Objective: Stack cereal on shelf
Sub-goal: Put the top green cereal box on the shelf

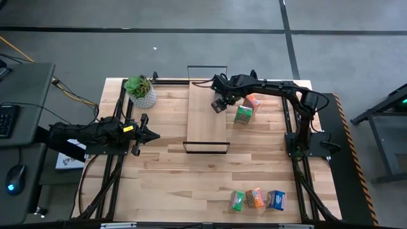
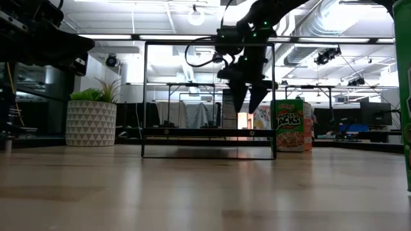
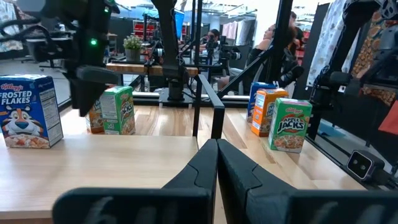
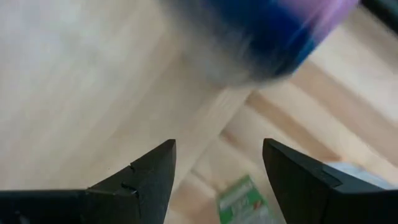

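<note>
right gripper [image 1: 218,105]: spread, empty, above shelf [image 1: 206,130] far-right edge, likely clearing blue cereal box [image 3: 26,111] on it | left gripper [image 1: 152,134]: pressed together, waiting near table's left edge

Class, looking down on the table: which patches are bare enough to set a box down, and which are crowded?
Free: most of the shelf toward its front frame, and the table between it and the front row of boxes. Crowded: the shelf's far right edge, where the open right gripper hangs beside two boxes.

Smooth pale wood forms the shelf [image 1: 206,114] and slatted table [image 1: 191,178]; the cereal boxes [image 1: 257,199] are glossy printed card.
</note>
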